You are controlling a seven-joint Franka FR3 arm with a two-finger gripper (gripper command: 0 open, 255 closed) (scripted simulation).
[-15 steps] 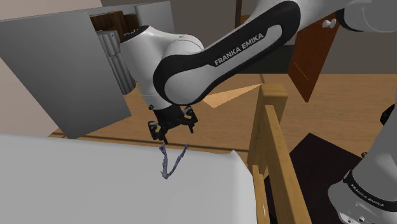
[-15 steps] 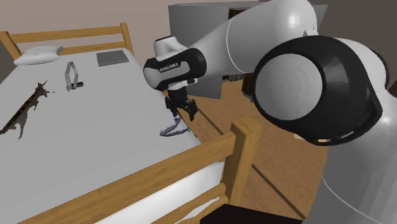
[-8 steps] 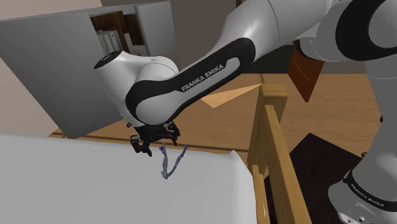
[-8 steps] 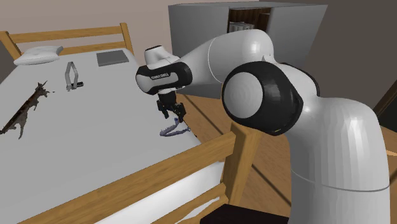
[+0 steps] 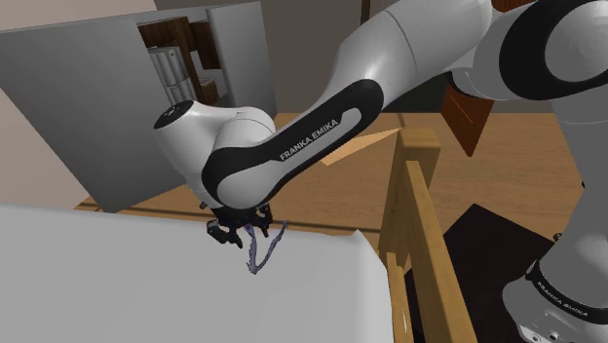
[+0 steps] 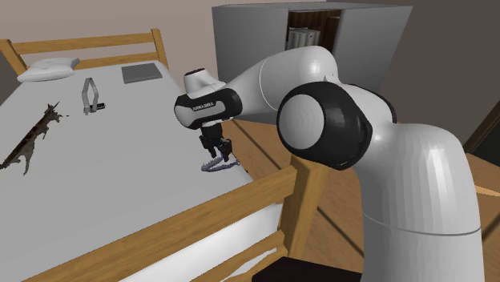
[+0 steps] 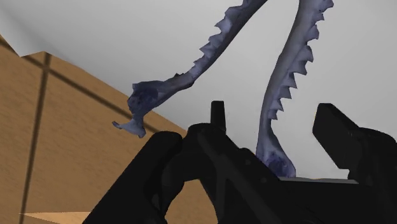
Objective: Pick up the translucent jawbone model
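Note:
The jawbone model (image 5: 258, 255) is a bluish V-shaped bone with rows of teeth. It lies on the white mattress (image 5: 117, 283) near the corner by the wooden bed frame (image 5: 414, 224). In the second exterior view the jawbone (image 6: 216, 166) rests close to the mattress edge. My black gripper (image 5: 237, 234) is down at the jawbone's open end, also seen from the other side (image 6: 218, 152). In the wrist view the gripper (image 7: 275, 118) straddles one toothed branch (image 7: 289, 83). Its fingers (image 7: 217, 111) stand apart on either side, with gaps to the bone.
A brown dinosaur-like figure (image 6: 36, 136), a grey clip-shaped object (image 6: 90, 94), a dark flat pad (image 6: 142, 74) and a pillow (image 6: 48, 69) lie farther along the mattress (image 6: 120, 160). A grey wardrobe (image 5: 88, 107) stands beyond the bed. The wooden footboard (image 6: 304, 184) rises beside the arm.
The hand has come down from above the jawbone to its open end. The fingers now sit around one branch and stand closer together than before.

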